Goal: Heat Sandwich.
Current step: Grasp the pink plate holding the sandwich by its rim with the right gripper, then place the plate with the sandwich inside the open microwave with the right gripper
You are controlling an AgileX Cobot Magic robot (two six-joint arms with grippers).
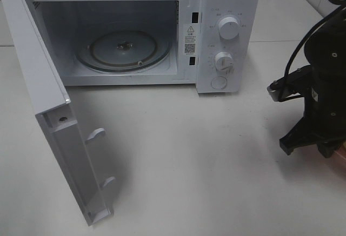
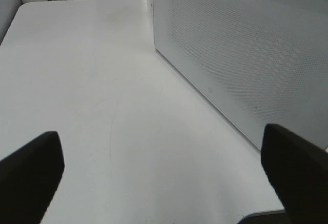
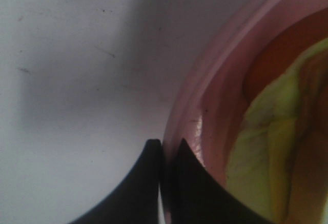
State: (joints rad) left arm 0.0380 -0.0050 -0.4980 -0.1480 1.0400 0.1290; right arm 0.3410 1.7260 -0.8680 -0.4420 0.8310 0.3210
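White and smooth, the worktop (image 1: pixel 189 155) carries a boxy white microwave oven (image 1: pixel 227 9). Its hinged white door (image 1: pixel 48 95) stands swung wide on the left of the high view, baring the round glass turntable (image 1: pixel 124 49). The small sandwich of pale bread with yellow-green filling (image 3: pixel 271 147) lies on a round pink plate (image 3: pixel 189 106) at the far right edge of that view, mostly out of frame there. The right pincer (image 3: pixel 166 155) is closed, its two black tips pinching the plate's rim, so the sandwich sits just beyond the tips, across the rim. From this grip the oven's mouth lies away to the left and further back, with worktop between, and the door opens to the opposite side. I judge the right arm by far the nearer one for the carry. The sandwich's long axis I cannot make out, as the close view is blurred. The left pincer (image 2: pixel 164 152) hangs wide open and empty over the worktop beside a white perforated panel, probably the door's outer face.
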